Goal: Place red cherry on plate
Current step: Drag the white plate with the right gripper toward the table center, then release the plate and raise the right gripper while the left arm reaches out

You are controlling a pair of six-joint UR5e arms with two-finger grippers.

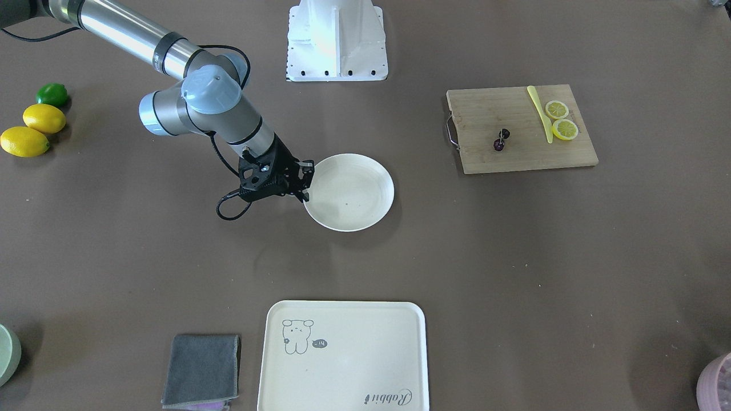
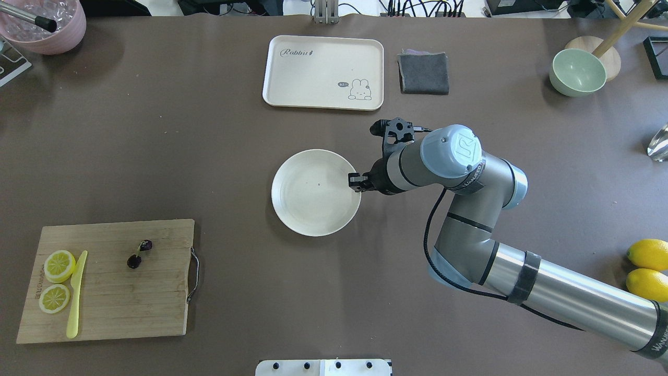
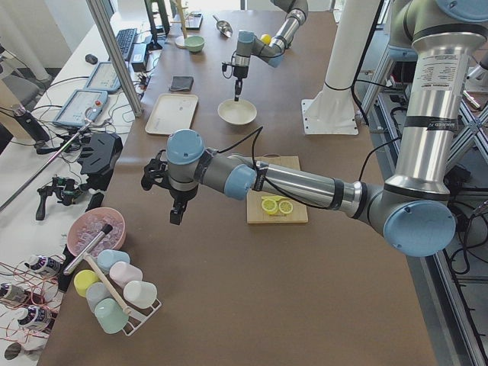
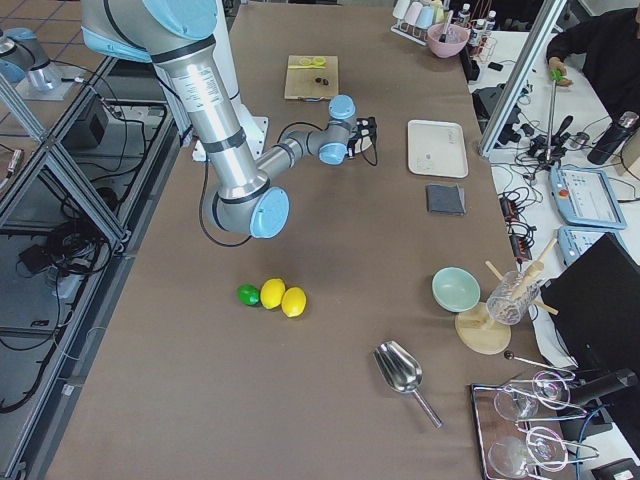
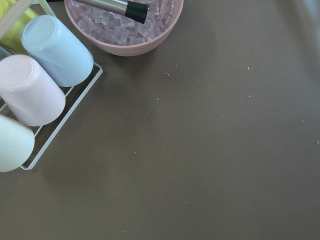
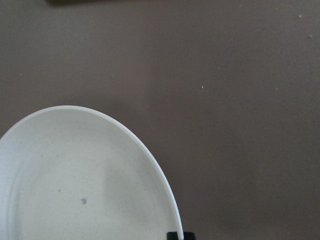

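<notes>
The red cherry, a small dark pair, lies on a wooden cutting board at the table's left end. The cream plate sits mid-table. My right gripper points down at the plate's rim and looks shut on it; in the right wrist view the rim runs into a black fingertip. My left gripper hangs over bare table near the pink bowl, far from the cherry; I cannot tell whether it is open or shut.
Two lemon slices and a yellow knife share the board. A cream tray, grey cloth and green bowl stand along the far edge. Lemons lie right; the pink ice bowl and cup rack left.
</notes>
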